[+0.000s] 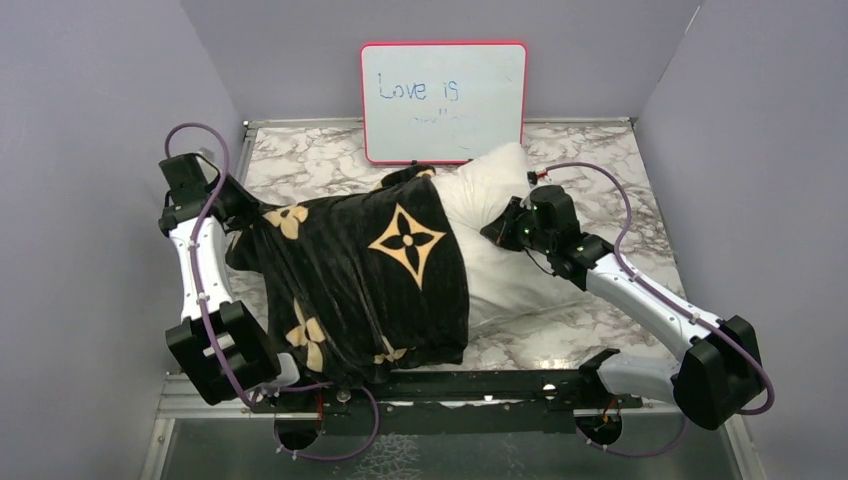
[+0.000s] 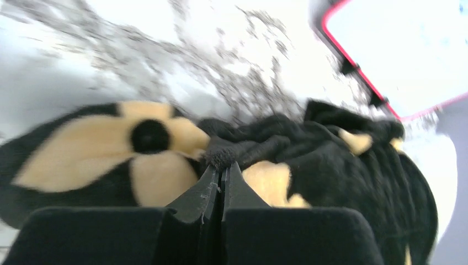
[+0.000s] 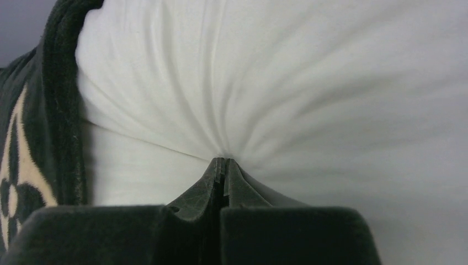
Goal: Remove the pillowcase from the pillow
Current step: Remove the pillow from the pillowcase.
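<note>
The left hand (image 2: 222,171) is closed on a fold of the black, tan-flowered pillowcase (image 1: 350,270) at its far-left corner. The right hand (image 3: 222,163) pinches the bare white pillow (image 1: 495,190) protruding rightward. At the table's (image 1: 610,160) far edge, a whiteboard (image 1: 443,100) reads "Love is".

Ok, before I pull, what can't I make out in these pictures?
Top view: how much pillow sits inside; the pillowcase covers it.
Top view: the lower line on the whiteboard is too faint to read.
Left wrist view: blurred; how many fabric layers the left pincer grips is unclear.
Right wrist view: the pillow fills the frame around the right pincer, hiding the table.
</note>
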`<state>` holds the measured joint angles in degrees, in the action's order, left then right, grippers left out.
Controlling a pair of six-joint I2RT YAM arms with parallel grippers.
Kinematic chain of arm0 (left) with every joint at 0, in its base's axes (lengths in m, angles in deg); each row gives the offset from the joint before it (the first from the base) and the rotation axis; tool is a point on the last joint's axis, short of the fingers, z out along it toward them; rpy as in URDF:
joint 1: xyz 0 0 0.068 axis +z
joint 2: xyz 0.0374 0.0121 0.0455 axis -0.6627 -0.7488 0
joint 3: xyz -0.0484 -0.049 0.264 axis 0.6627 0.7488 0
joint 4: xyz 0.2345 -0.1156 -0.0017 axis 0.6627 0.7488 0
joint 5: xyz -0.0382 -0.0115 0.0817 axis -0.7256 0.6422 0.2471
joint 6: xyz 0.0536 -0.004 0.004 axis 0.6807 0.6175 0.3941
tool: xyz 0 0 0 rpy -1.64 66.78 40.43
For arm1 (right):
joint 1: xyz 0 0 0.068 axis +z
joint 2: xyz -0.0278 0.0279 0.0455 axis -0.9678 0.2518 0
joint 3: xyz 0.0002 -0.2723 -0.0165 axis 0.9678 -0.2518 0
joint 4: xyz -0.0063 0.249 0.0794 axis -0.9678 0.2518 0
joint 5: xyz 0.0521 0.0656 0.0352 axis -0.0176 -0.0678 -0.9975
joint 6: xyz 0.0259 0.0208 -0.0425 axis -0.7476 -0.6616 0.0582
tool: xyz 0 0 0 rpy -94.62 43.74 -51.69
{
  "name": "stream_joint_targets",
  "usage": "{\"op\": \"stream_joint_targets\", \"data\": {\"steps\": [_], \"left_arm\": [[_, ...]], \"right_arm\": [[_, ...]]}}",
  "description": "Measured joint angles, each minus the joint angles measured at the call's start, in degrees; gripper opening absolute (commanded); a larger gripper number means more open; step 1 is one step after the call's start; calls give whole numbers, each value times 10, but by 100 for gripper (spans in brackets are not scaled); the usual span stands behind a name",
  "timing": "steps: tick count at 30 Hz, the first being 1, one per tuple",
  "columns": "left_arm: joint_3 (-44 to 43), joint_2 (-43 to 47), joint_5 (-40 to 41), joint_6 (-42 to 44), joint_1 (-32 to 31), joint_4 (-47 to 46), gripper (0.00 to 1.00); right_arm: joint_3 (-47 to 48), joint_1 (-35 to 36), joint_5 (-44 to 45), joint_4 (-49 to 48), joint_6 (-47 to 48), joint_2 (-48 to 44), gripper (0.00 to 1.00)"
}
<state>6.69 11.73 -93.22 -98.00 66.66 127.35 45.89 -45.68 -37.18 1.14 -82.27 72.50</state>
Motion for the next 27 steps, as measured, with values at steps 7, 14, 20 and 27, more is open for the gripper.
{"op": "stream_joint_targets", "data": {"steps": [7,14,20,27], "left_arm": [[7,2,11,-2,41,-19,50],[-37,0,-21,44,-94,-78,84],[-111,-62,-71,82,-243,-107,87],[-135,-208,-110,113,-335,-106,45]], "right_arm": [[-2,-1,11,9,-3,0,1],[-2,-2,-2,7,4,0,1],[-2,-2,-7,8,14,-1,1],[-2,-2,-10,8,24,-2,1]]}}
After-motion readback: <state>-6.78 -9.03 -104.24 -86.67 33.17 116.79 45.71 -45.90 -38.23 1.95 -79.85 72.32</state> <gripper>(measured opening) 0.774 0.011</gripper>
